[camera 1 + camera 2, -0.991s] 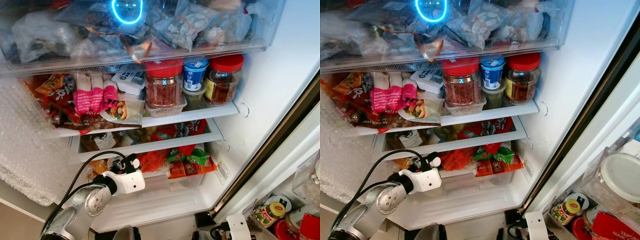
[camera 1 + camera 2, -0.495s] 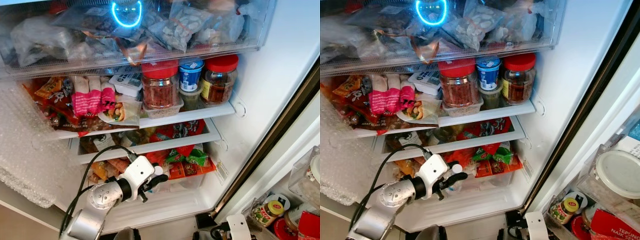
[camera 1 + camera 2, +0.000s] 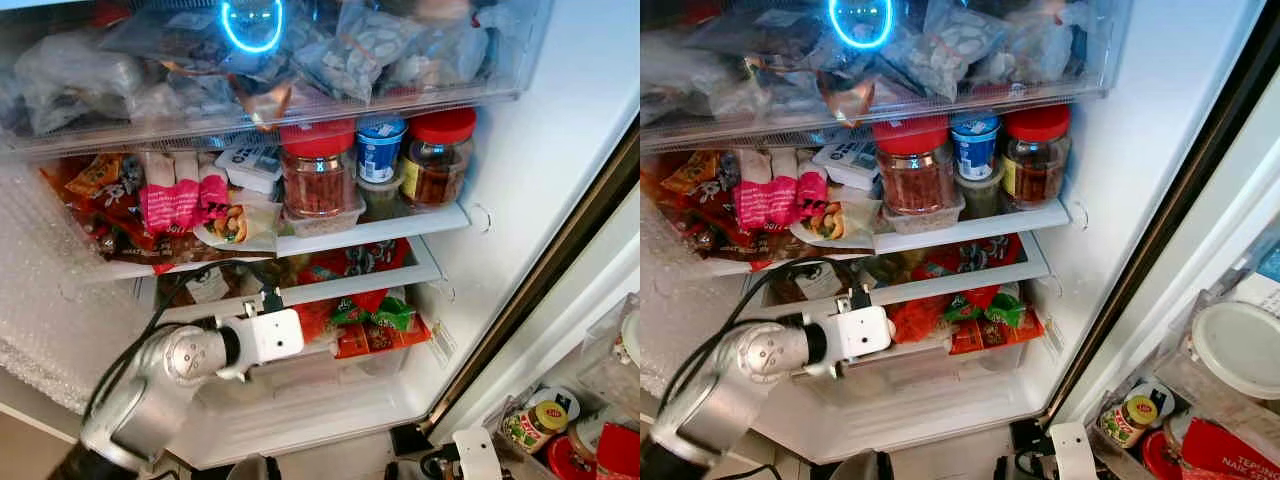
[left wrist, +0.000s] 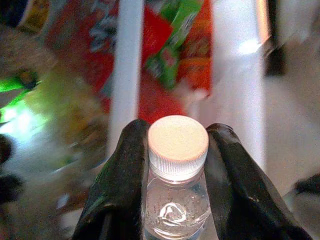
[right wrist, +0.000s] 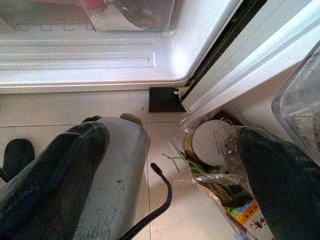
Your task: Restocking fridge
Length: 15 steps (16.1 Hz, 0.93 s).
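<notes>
A clear water bottle with a white cap sits between my left gripper's two black fingers, which are shut on its neck. In the eye views my left wrist reaches into the open fridge, level with the clear bottom drawer, and hides the fingers and the bottle. The bottle points toward red and green snack packets behind the drawer's front. My right gripper hangs low by the fridge's foot, open, with nothing held between its fingers.
On the middle shelf stand two red-lidded jars and a blue tub, with packets at its left. A top drawer is full of bags. Bubble wrap hangs at left. The door shelf at right holds jars.
My left arm has swung up and in toward the bottom drawer. The bottle, which stuck out to the right before, is now hidden behind the wrist. The right arm is still.
</notes>
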Motion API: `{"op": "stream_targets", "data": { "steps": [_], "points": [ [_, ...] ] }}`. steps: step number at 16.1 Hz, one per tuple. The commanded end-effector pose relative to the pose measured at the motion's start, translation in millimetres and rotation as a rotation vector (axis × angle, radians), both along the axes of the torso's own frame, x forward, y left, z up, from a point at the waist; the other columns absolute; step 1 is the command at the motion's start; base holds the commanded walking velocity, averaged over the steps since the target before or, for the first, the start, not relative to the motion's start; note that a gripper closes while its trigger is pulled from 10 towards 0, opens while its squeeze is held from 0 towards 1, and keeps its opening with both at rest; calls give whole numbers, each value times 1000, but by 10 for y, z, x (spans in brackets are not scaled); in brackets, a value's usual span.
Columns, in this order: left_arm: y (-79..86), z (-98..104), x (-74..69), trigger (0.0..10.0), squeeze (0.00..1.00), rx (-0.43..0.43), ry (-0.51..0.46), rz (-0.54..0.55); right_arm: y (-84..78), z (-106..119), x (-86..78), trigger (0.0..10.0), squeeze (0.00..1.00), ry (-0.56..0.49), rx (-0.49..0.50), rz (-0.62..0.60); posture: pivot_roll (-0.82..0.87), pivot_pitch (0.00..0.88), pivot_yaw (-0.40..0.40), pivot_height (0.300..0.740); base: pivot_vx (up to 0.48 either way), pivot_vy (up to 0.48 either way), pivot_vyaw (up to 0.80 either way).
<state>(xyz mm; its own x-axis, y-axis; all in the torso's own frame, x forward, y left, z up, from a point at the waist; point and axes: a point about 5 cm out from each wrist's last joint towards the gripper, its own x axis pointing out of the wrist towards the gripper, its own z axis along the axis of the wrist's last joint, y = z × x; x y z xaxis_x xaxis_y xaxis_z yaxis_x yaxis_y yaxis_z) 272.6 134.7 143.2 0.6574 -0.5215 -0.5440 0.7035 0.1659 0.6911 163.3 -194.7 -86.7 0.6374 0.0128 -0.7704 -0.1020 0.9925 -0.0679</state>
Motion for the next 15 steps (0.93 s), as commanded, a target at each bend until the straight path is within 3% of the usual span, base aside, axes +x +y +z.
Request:
{"op": "stream_targets", "data": {
  "steps": [1,3,5,7,9,13,15],
  "points": [
    [58,-5,55,10000,0,98,-92,11,59,-214,-497,10000,0,209,3,-2,-75,102,65,637,0,0,0],
    [229,24,189,10000,0,161,-232,140,62,-213,-492,10000,0,205,3,-6,-70,103,67,637,0,0,0],
    [357,2,261,10000,0,165,-308,237,68,-213,-491,10000,0,204,4,-8,-69,103,69,637,0,0,0],
    [385,-125,244,10000,0,137,-358,248,75,-214,-489,10000,0,203,6,-8,-72,103,73,637,0,0,0],
    [393,-386,152,10000,0,74,-345,266,80,-214,-488,10000,0,200,7,-14,-78,104,76,637,0,0,0],
    [474,-635,93,10000,0,104,-407,274,78,-211,-481,10000,0,195,2,-19,-83,108,76,637,0,0,0],
    [541,-766,94,10000,0,92,-434,331,78,-210,-478,10000,0,193,0,-21,-92,109,75,637,0,0,0]
  ]
}}
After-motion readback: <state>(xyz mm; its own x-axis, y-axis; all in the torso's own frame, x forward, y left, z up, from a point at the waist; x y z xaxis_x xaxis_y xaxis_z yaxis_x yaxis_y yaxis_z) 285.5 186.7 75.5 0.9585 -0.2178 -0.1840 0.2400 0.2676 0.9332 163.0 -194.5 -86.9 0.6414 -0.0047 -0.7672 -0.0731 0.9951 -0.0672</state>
